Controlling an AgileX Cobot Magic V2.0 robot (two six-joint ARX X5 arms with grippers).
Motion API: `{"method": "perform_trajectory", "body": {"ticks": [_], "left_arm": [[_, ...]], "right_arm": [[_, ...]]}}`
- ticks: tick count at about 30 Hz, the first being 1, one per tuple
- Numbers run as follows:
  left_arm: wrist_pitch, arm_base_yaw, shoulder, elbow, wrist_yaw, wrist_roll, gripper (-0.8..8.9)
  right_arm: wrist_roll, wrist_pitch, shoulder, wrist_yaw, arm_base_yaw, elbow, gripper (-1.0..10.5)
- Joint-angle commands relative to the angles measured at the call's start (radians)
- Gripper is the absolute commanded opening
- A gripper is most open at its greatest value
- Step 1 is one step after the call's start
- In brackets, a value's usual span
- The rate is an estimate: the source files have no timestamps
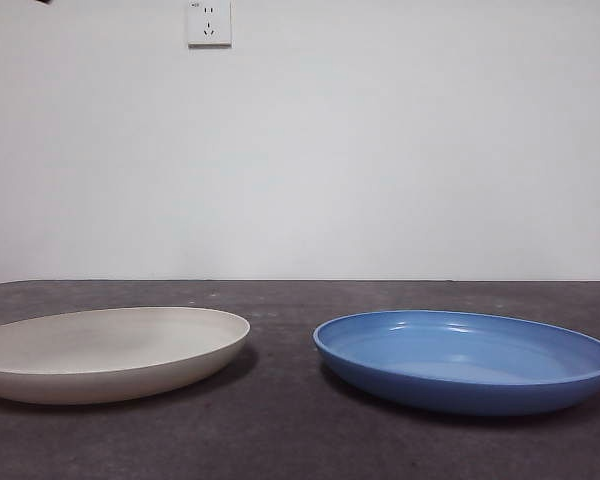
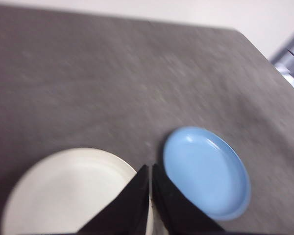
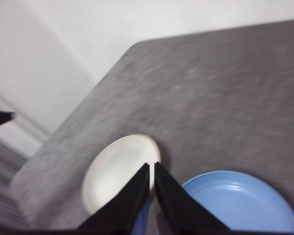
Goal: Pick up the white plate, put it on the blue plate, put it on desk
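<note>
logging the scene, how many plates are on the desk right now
2. The white plate lies flat on the desk; the blue plate lies beside it, apart. Nothing seems hidden.

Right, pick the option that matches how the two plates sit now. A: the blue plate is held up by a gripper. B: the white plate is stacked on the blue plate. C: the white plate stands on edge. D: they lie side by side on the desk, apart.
D: the white plate and the blue plate both rest flat on the desk with bare surface between them.

White plate (image 1: 105, 350) beside blue plate (image 1: 467, 358)
</note>
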Motion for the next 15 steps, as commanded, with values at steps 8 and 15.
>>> {"method": "perform_trajectory", "body": {"ticks": [8,15], "left_arm": [[-0.03,-0.032,0.016,0.024,0.03,0.031,2.68],[-0.029,-0.032,0.017,0.024,0.03,0.035,5.74]], "right_arm": [[-0.026,-0.057,0.01,-0.011,0.01,0.018,0.2],[-0.045,-0.074,0.01,-0.01,0.01,0.018,5.3]]}}
